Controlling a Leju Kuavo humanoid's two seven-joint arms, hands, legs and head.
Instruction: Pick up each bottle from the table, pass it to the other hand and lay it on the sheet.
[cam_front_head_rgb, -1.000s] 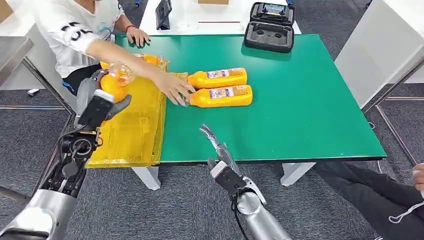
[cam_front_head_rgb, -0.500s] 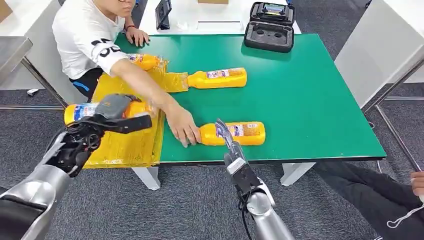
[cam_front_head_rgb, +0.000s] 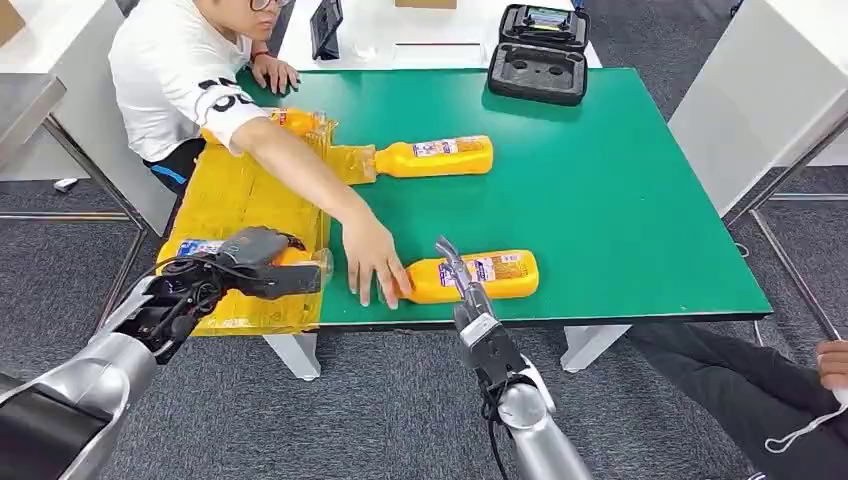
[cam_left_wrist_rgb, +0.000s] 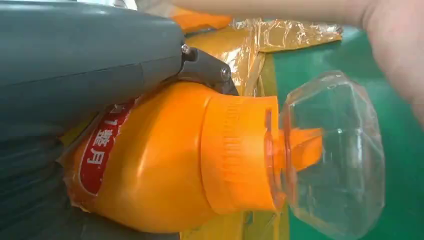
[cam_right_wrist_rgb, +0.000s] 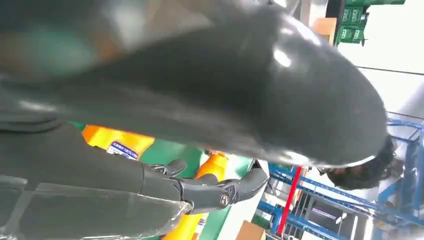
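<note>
My left hand (cam_front_head_rgb: 245, 268) grips an orange bottle (cam_front_head_rgb: 200, 247) with a clear cap and holds it on its side low over the front corner of the yellow sheet (cam_front_head_rgb: 240, 190). The left wrist view shows that bottle (cam_left_wrist_rgb: 200, 155) close up under my left hand (cam_left_wrist_rgb: 90, 65). A second bottle (cam_front_head_rgb: 490, 276) lies near the front edge of the green table (cam_front_head_rgb: 620, 190); a person's hand (cam_front_head_rgb: 375, 265) touches its neck. My right hand (cam_front_head_rgb: 455, 272) reaches over it with fingers apart, holding nothing. This bottle (cam_right_wrist_rgb: 112, 142) lies below the fingers (cam_right_wrist_rgb: 220, 192). A third bottle (cam_front_head_rgb: 435, 157) lies mid-table, a fourth (cam_front_head_rgb: 290, 121) at the sheet's far end.
A person in a white shirt (cam_front_head_rgb: 180, 70) sits at the table's far left, arm stretched across the sheet. A black case (cam_front_head_rgb: 540, 55) stands at the table's back edge. Another person's dark trousers (cam_front_head_rgb: 760, 400) are at the lower right, beside the table.
My left hand has brought its bottle down over the sheet's front corner. The person slid one bottle to the table's front edge. My right hand barely moved.
</note>
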